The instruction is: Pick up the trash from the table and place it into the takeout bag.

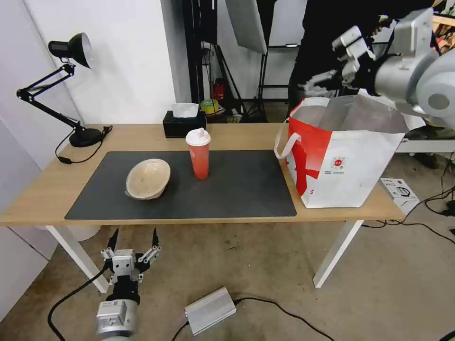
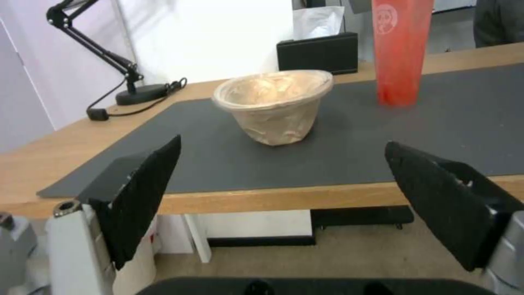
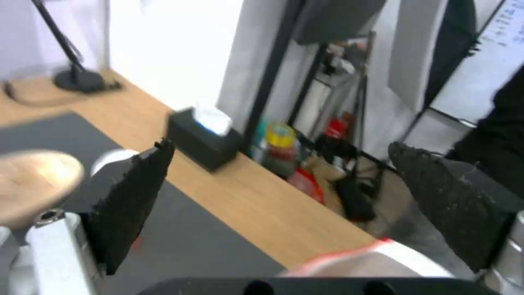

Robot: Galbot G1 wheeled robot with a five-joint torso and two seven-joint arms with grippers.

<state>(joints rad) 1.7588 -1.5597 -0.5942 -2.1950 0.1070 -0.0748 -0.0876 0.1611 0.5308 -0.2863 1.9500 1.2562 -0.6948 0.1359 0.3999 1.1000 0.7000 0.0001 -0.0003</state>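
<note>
Beige paper-like bowl [image 1: 148,178] sits tilted on the dark grey mat [image 1: 237,189], left of centre. It looks thin, crinkled and very light; it will probably crush or skid if squeezed hard, so the best hold is likely across the rim or upper wall with gentle pressure.

Red translucent cup [image 1: 199,154] with white lid stands upright just to the bowl's right, apart from it. It seems stiff plastic, smooth and possibly slippery, and tall enough to tip. A grip around mid-body, below the lid, looks safest.

Takeout bag [image 1: 343,156] stands open at the right end of the tabletop [image 1: 42,189]; foil lining shows and the handles droop. Soft walls, may buckle if bumped.

Left hand [image 1: 133,244] is held level just above tabletop height, in front of the front edge, facing the bowl, fingers spread wide, nothing held. Right hand [image 1: 353,49] is raised above and behind the bag's mouth; in its wrist view the fingers stand wide apart and empty.

Mat is flat, matte, probably decent friction. Black tissue box [image 1: 184,123] at the back edge, desk lamp [image 1: 71,85] far left with trailing cord. Floor has cables and a grey power brick [image 1: 210,310]. Studio stands behind.
</note>
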